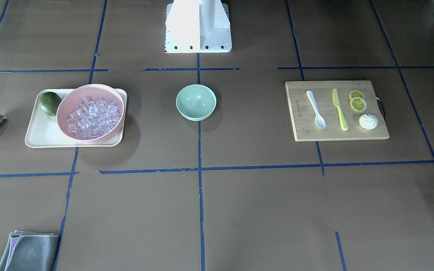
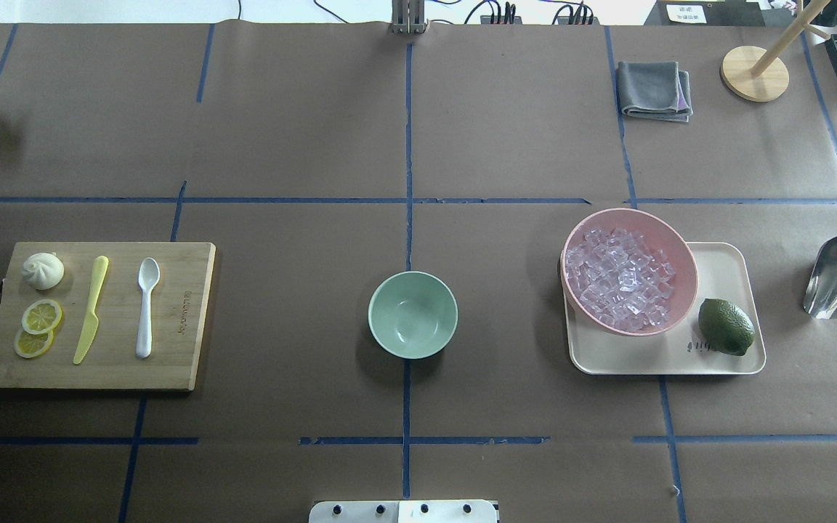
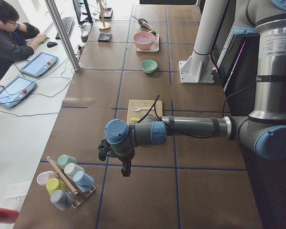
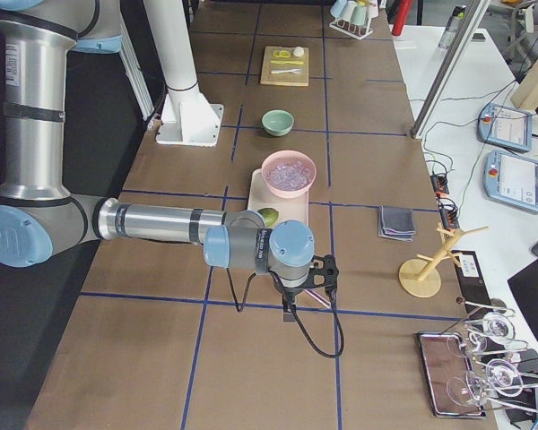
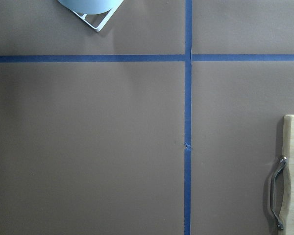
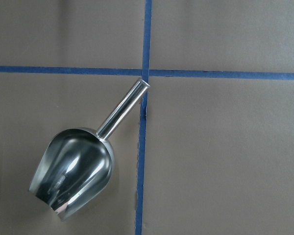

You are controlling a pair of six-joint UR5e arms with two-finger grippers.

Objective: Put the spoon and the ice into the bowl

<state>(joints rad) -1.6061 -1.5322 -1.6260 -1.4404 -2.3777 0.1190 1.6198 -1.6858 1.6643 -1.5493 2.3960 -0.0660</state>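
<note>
The white spoon lies on a wooden cutting board at the table's left, beside a yellow-green knife. The mint-green bowl stands empty at the table's centre. Clear ice cubes fill a pink bowl on a cream tray at the right. My left gripper hangs beyond the board's outer end and shows only in the exterior left view. My right gripper hangs beyond the tray, over a metal scoop, and shows only in the exterior right view. Both are open.
A lime sits on the tray. Lemon slices and a white bun lie on the board. A grey cloth and a wooden stand are at the far right. A cup rack stands near my left gripper.
</note>
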